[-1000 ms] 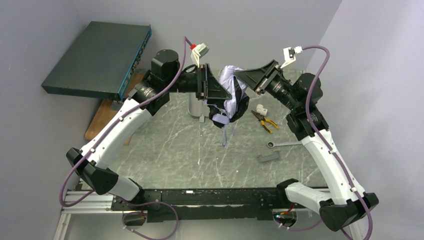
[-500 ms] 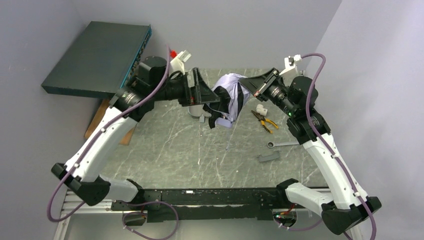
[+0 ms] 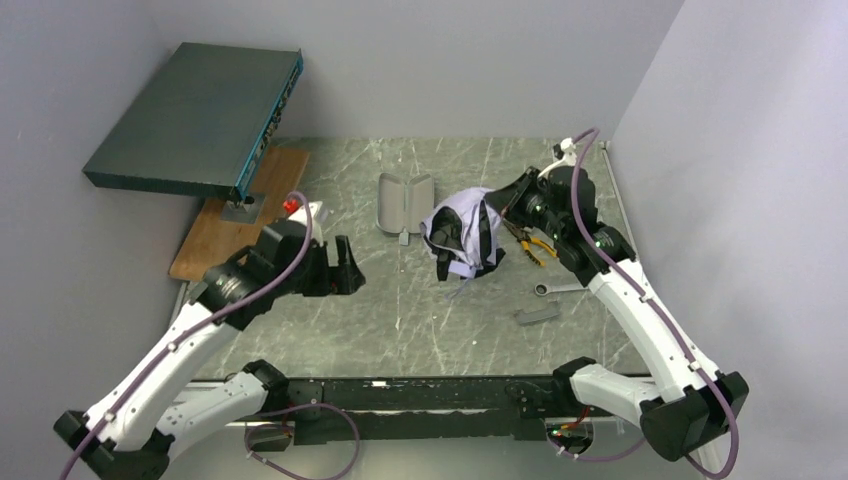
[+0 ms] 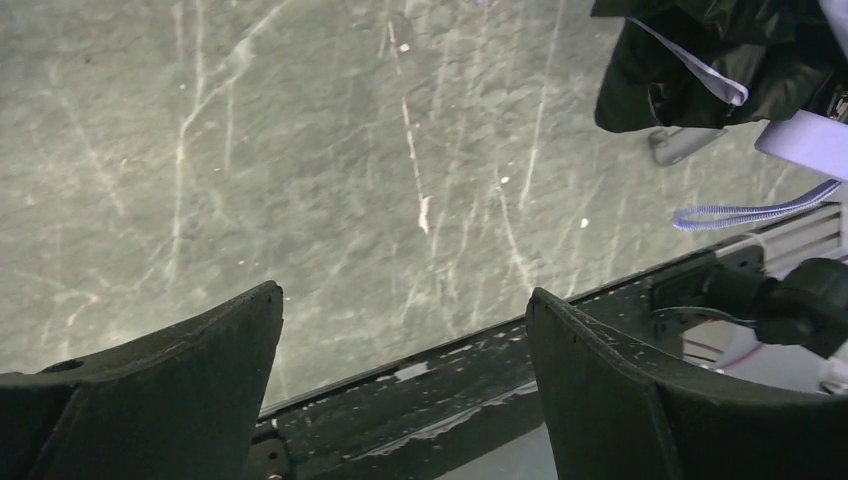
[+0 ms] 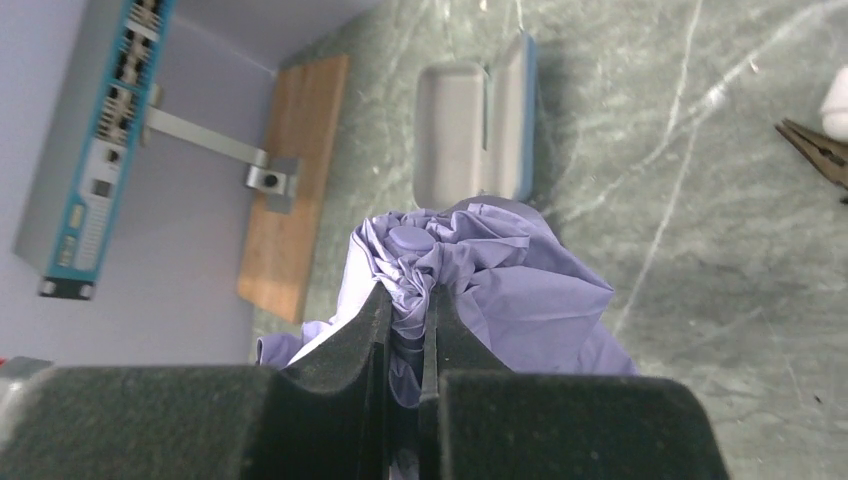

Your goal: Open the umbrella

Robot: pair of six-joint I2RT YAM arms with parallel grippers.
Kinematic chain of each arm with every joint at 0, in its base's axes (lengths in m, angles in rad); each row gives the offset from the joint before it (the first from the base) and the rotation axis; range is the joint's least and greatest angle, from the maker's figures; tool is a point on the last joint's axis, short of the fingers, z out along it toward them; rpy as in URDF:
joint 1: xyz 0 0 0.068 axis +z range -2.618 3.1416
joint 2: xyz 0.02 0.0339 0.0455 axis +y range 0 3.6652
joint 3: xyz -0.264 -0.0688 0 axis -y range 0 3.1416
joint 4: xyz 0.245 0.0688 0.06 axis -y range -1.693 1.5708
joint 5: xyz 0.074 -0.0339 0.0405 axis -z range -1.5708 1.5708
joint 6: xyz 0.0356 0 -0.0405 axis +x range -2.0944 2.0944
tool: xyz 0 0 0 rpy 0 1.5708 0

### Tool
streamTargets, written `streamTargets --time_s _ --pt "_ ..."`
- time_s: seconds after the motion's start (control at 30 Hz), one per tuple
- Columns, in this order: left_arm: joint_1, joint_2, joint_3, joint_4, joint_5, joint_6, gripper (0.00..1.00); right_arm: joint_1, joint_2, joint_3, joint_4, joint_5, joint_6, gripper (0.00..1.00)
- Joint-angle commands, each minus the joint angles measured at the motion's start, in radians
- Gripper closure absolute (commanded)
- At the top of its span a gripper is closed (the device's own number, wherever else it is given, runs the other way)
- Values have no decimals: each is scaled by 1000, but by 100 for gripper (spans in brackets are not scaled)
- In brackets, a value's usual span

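The umbrella (image 3: 462,238) is a crumpled bundle of pale lavender fabric with black parts, low over the table's middle right. My right gripper (image 3: 505,210) comes in from the right and is shut on the bunched fabric near the umbrella's round top cap (image 5: 408,240); in the right wrist view the right gripper (image 5: 408,300) pinches folds of the umbrella (image 5: 520,280). My left gripper (image 3: 350,270) stands open and empty well to the left, near the front. In the left wrist view the left gripper (image 4: 402,295) frames bare table, with the umbrella (image 4: 700,60) and its wrist strap (image 4: 750,212) at upper right.
An open grey case (image 3: 404,205) lies behind the umbrella. A large dark teal box (image 3: 195,115) on a stand over a wooden board (image 3: 240,215) fills the back left. Pliers (image 3: 530,243), a wrench (image 3: 565,288) and a grey block (image 3: 537,315) lie at the right.
My left gripper has opened, let go of the umbrella and drawn back down and left toward the near edge. My right gripper has lowered with the umbrella toward the table.
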Motion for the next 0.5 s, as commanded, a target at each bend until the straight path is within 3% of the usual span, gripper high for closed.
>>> streamTargets --time_s 0.0,0.3,0.47 --pt "-6 -155 -85 81 -62 53 8 -1 -66 -74 170 -42 -1 100" --pt "-73 -376 -314 180 -23 -11 20 27 -85 -182 156 -99 111 100" --pt "-277 -292 -347 227 -150 -91 25 32 -62 -133 76 -80 92 100"
